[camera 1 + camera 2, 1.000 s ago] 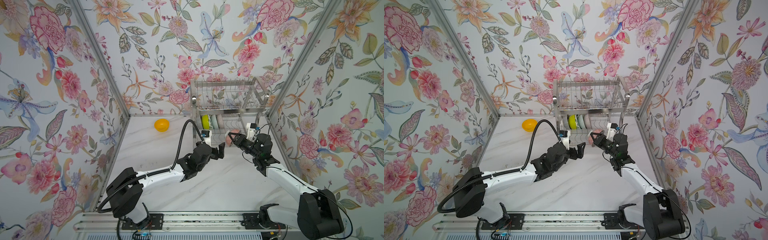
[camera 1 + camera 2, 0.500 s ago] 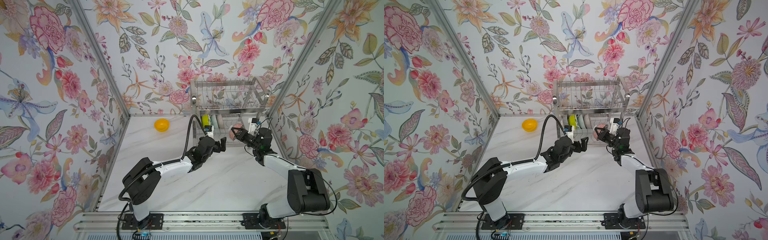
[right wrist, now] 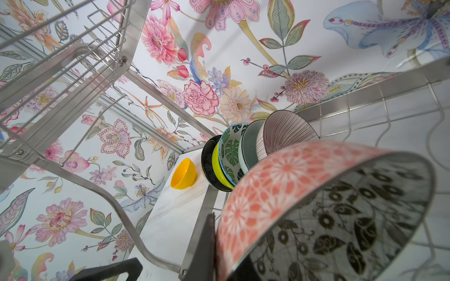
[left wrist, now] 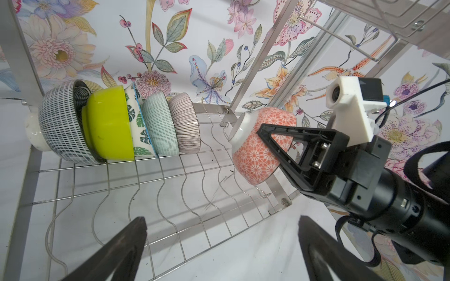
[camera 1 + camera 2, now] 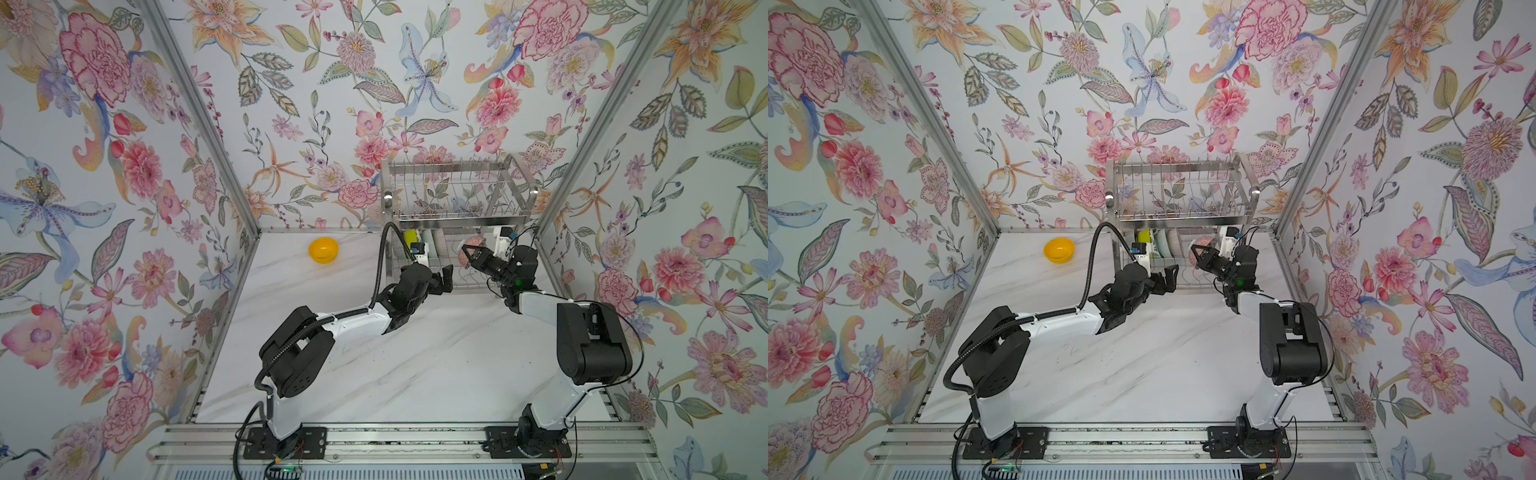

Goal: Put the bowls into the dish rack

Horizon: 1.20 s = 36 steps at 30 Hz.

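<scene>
The steel dish rack (image 5: pixel 457 216) (image 5: pixel 1179 216) stands at the back right. Its lower tier (image 4: pixel 170 185) holds a leaning row of bowls: speckled (image 4: pixel 60 126), lime-green (image 4: pixel 107 129), leaf-print (image 4: pixel 136 121), pale green (image 4: pixel 158 124) and pinkish ribbed (image 4: pixel 185 124). My right gripper (image 5: pixel 465 249) (image 4: pixel 261 127) is shut on the rim of an orange-patterned bowl (image 4: pixel 250 155) (image 3: pixel 280 185) with a dark floral inside, held tilted over the tier's right end. My left gripper (image 5: pixel 446 276) (image 4: pixel 221 223) stands open with nothing in it at the rack's front edge. An orange-yellow bowl (image 5: pixel 323 250) (image 5: pixel 1059 249) sits on the table.
Floral walls close in the white marble table (image 5: pixel 415 365) on three sides. The rack's upper tier (image 5: pixel 457 183) overhangs the lower one, and its flat legs (image 3: pixel 151 253) stand beside my right gripper. Both arm bases sit on the front rail (image 5: pixel 374 444).
Both grippers have moved forward to the rack. The right one has carried the orange-patterned bowl further in under the upper tier; the left one, still open, now stands at the lower tier's front edge.
</scene>
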Available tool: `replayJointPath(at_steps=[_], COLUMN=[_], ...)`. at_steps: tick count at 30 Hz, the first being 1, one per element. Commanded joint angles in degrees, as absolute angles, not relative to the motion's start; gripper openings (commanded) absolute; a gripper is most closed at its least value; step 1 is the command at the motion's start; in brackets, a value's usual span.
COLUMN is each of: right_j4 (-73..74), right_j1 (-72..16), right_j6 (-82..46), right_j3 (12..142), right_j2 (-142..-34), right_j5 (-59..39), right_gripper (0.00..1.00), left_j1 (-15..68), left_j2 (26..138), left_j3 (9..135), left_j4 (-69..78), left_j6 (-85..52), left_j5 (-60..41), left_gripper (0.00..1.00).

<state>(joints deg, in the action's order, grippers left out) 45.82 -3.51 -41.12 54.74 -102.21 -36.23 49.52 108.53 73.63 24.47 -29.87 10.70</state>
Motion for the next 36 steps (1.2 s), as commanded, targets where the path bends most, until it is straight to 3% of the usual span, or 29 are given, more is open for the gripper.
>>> replayJointPath(at_steps=[1,36], right_j4=[51.3,52.4], right_j1=[-3.4,-5.7], right_j6=[-39.9,-44.4], right_j3=[58.4,76.8], right_j2=[-104.1,-123.8], right_j5=[-36.4,-30.3], right_gripper=[0.00,0.00], left_j1=[48.6,46.5], left_j2=[109.8,114.9], left_j3=[75.8,77.2], left_j4=[24.3,27.2], left_j6=[-29.6,-32.8], left_j5=[10.1,11.0], left_gripper=[0.99,0.99])
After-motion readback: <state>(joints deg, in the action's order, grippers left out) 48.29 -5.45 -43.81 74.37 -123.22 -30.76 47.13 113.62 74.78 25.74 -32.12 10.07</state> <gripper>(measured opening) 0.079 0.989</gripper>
